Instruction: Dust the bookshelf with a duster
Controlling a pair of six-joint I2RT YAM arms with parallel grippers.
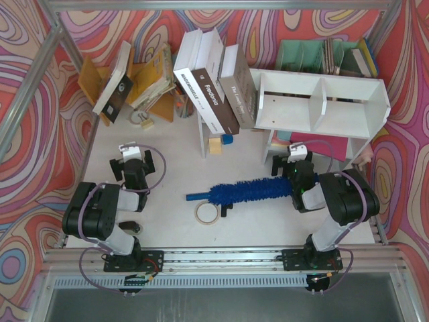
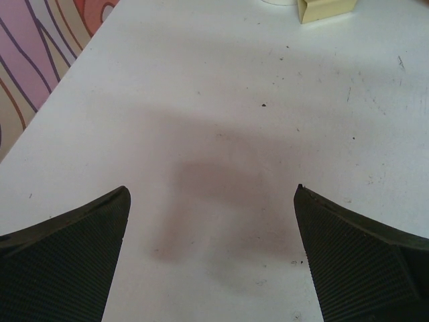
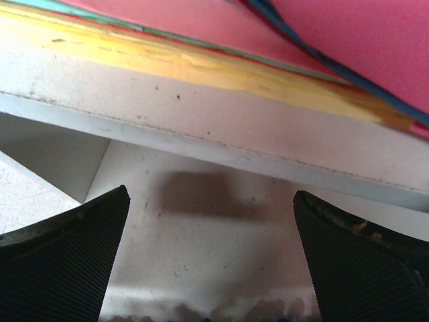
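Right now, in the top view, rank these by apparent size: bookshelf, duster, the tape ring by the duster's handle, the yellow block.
1. bookshelf, largest by far, though it stands raised and nearer the camera
2. duster, long but slim
3. tape ring
4. yellow block, smallest

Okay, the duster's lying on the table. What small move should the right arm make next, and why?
Probably lower the right gripper slightly and close it. Its jaws are open and empty, and the duster lies flat on the table with its fluffy end just beneath them.
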